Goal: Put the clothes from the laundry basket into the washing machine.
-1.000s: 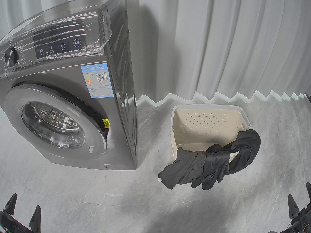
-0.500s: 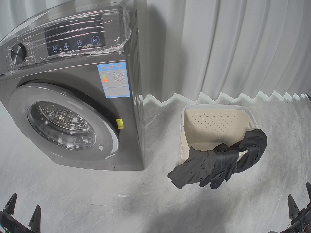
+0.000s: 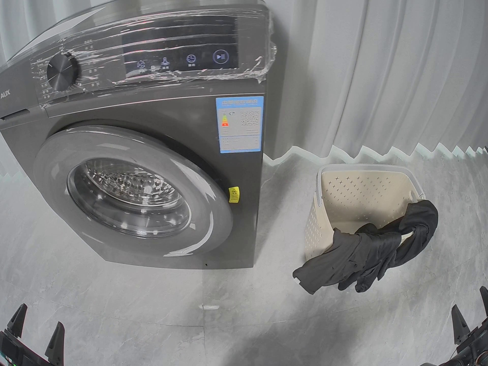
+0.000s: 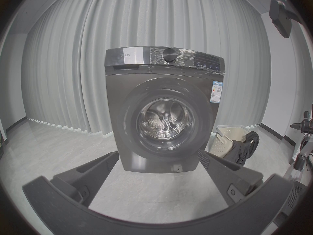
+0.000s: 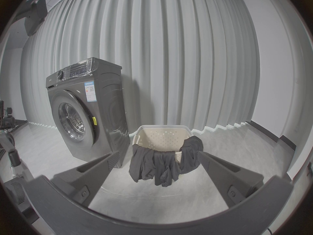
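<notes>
While a dark garment drapes over the laundry basket rim | washing machine door apparently shut | left gripper, right gripper: jaws wide, empty

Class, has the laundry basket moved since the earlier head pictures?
No. The laundry basket keeps its place right of the washing machine, in front of the curtain; the whole view shifted, so the camera moved.
</notes>
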{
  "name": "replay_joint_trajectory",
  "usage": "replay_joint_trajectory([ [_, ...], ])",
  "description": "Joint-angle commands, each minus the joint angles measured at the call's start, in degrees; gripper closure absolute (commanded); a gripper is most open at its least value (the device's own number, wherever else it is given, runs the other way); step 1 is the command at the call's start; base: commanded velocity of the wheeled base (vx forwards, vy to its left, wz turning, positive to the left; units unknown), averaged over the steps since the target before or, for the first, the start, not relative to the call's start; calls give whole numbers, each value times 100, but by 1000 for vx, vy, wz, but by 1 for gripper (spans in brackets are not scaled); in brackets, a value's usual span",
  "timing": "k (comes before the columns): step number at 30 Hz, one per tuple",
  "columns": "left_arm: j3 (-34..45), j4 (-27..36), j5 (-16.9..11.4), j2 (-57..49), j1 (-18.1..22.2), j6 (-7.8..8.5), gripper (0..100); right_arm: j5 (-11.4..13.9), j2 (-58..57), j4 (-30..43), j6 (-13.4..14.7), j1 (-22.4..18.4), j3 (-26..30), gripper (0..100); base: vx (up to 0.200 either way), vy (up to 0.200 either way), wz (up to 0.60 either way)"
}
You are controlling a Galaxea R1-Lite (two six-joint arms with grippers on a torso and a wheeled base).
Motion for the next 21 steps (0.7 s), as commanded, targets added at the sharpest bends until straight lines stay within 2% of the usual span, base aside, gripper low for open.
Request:
replay_joint_trajectory([
  [1, 101, 0, 4, -92, 1, -2, 0, 1, -93, 4, -2, 6, 101, 0, 0, 200, 0],
  [21, 101, 0, 4, -92, 1, -2, 0, 1, -93, -4, -2, 6, 101, 0, 0, 200, 0],
])
